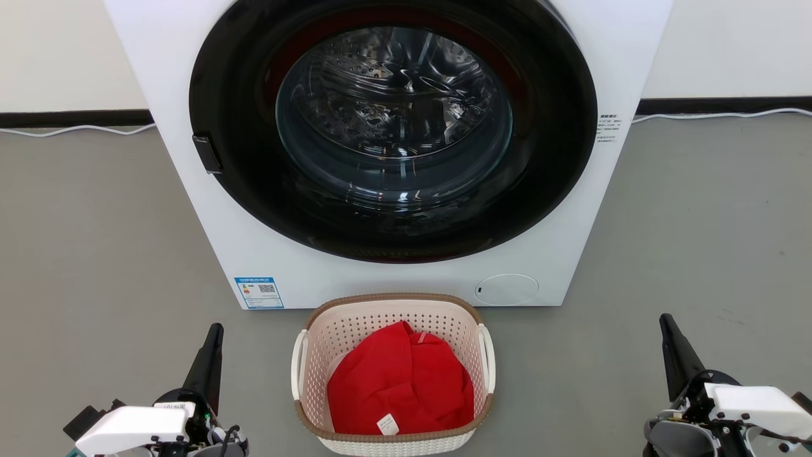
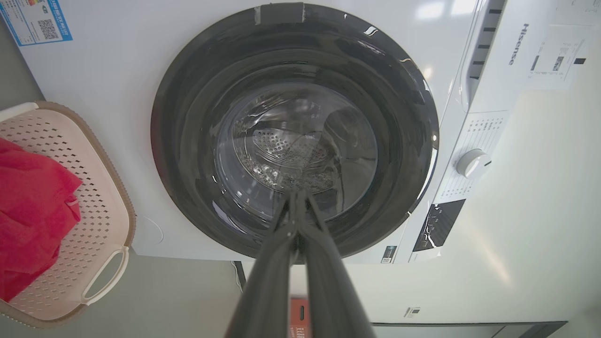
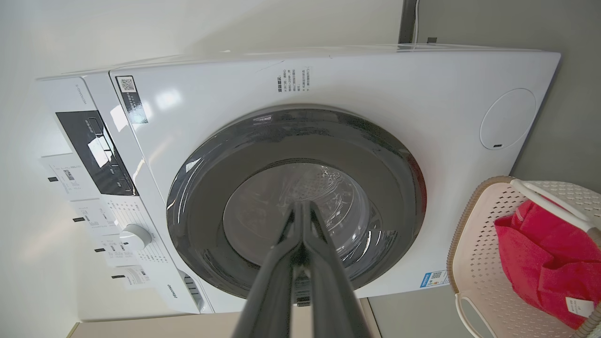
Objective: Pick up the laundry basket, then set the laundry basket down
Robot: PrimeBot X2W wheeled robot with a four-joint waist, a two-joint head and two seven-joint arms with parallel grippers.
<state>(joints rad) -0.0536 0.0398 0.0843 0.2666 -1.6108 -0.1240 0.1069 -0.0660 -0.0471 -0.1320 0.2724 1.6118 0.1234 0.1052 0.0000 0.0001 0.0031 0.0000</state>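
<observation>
White front-loading washer is standing on the grey floor, dark round door facing the camera. Cream perforated laundry basket is sitting on the floor just before the washer's bottom edge, holding a red garment. Left jaws and right jaws are pressing fully together, gripping nothing, flanking the laundry basket, both apart from it.

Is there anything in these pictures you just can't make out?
Head view: floor of the basket, hidden under the red cloth.
Head view: print on the blue label of the washer, too small.
Head view: the washer top, cut off by the upper edge.
Left wrist view: part of the basket, cut off by the left edge.
</observation>
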